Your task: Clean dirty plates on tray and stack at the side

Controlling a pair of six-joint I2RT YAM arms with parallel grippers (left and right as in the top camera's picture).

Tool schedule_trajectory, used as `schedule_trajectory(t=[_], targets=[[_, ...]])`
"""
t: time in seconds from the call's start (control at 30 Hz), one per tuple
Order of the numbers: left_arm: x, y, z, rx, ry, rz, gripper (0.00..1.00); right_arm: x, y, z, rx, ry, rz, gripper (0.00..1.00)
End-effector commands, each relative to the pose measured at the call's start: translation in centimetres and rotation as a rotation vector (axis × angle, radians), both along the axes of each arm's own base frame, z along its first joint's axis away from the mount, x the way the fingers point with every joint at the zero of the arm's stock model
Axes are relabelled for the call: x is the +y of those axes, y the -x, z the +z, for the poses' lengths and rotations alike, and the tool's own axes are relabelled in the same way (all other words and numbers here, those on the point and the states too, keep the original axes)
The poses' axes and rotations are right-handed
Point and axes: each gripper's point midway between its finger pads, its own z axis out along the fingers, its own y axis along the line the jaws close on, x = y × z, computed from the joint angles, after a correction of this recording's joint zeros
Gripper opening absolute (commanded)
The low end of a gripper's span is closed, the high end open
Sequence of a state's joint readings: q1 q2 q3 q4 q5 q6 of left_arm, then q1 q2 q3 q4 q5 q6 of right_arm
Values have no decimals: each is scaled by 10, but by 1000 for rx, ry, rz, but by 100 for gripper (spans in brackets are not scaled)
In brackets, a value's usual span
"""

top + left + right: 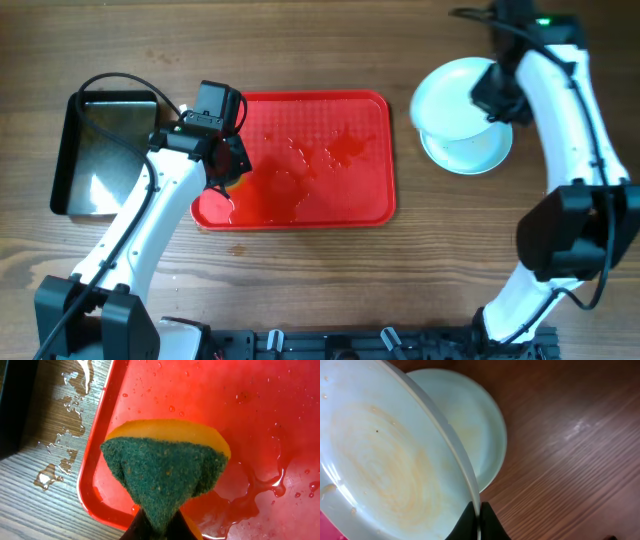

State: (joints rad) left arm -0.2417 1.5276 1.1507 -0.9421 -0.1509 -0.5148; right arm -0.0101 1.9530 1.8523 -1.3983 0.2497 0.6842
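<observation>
Stacking, seemingly: gripping a tilted plate point(380, 460) by its rim in the right gripper point(476, 517), over another plate point(475, 425) right of the tray point(370, 190); clutching a sponge point(165, 470) in the left gripper point(159, 527). Next: levelling, lowering, releasing.

A robotics lab bench staged for dishwashing: white arms point(150, 210) rise from a black rail point(330, 345) at the bottom edge, over a wood-grain counter point(300, 280) with a wet red tray point(375, 150) and a scouring sponge point(165, 475).
</observation>
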Motion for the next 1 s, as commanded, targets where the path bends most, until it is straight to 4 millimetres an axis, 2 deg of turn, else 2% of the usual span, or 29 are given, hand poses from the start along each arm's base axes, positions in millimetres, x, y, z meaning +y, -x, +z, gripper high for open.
schedule_trajectory(t=[0.0,0.1,0.17,0.23,0.27,0.3,0.33,0.37,0.43,0.57,0.67,0.7,0.77,0.87,0.97], targets=[[0,0,-4,5,6,12,4,-23,12,-13,28,-43,-44,4],[0,-2,-4,0,8,13,4,-41,23,-39,61,-48,-98,4],[0,-2,-4,-3,8,13,4,-46,28,-53,75,-57,-106,4],[-1,-5,-3,-13,11,13,4,-38,25,-65,68,-115,-31,6],[-1,-5,-3,-16,12,13,4,-30,20,-70,58,-162,40,18],[-1,-6,-3,-19,13,13,4,-14,14,-73,37,-249,127,54],[-1,-6,-3,-19,13,13,4,-2,12,-73,23,-311,174,73],[-1,-6,-3,-19,13,13,4,13,9,-71,3,-395,229,98],[-1,-6,-3,-19,13,13,4,33,9,-66,-20,-510,280,100],[-1,-8,-2,-29,15,13,4,49,19,-64,18,-572,278,100],[-1,-22,2,-87,35,33,4,77,29,-58,49,-665,323,100],[3,-31,5,-120,54,50,4,93,34,-55,68,-696,376,100],[24,-50,11,-188,85,117,4,124,47,-54,127,-705,458,100],[66,-65,17,-254,77,220,4,171,60,-55,170,-698,593,100],[125,-74,20,-314,53,348,4,232,72,-56,170,-683,750,99]])
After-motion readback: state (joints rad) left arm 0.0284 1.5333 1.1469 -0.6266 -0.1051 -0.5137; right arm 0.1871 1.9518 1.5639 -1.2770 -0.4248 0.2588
